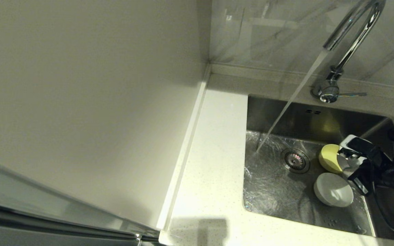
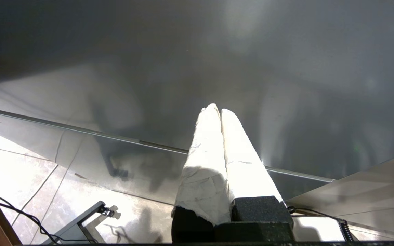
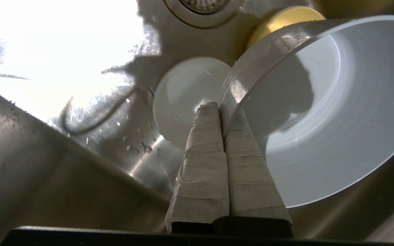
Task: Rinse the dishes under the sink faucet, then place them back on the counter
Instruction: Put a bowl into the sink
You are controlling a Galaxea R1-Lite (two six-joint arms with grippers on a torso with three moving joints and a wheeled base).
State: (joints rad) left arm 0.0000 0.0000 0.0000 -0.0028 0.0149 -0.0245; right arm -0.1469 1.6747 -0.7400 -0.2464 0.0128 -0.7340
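Observation:
Water streams from the chrome faucet [image 1: 351,41] into the steel sink [image 1: 279,112], landing left of the drain strainer [image 1: 295,160]. A pale yellow bowl [image 1: 329,158] and a white bowl [image 1: 333,189] lie on the sink floor at the right. My right gripper [image 3: 222,111] is low inside the sink, right of these two, shut on the rim of another white bowl [image 3: 320,119], which it holds tilted above the floor. The lying white bowl [image 3: 186,95] and the yellow bowl [image 3: 286,20] show beyond the fingertips. My left gripper [image 2: 217,109] is shut on nothing, away from the sink.
The speckled counter [image 1: 214,164] runs along the sink's left side, bordered by a raised edge strip and a beige wall panel [image 1: 80,102]. The faucet's side lever [image 1: 352,94] points right. A black cable [image 1: 393,218] hangs from my right arm over the sink's right edge.

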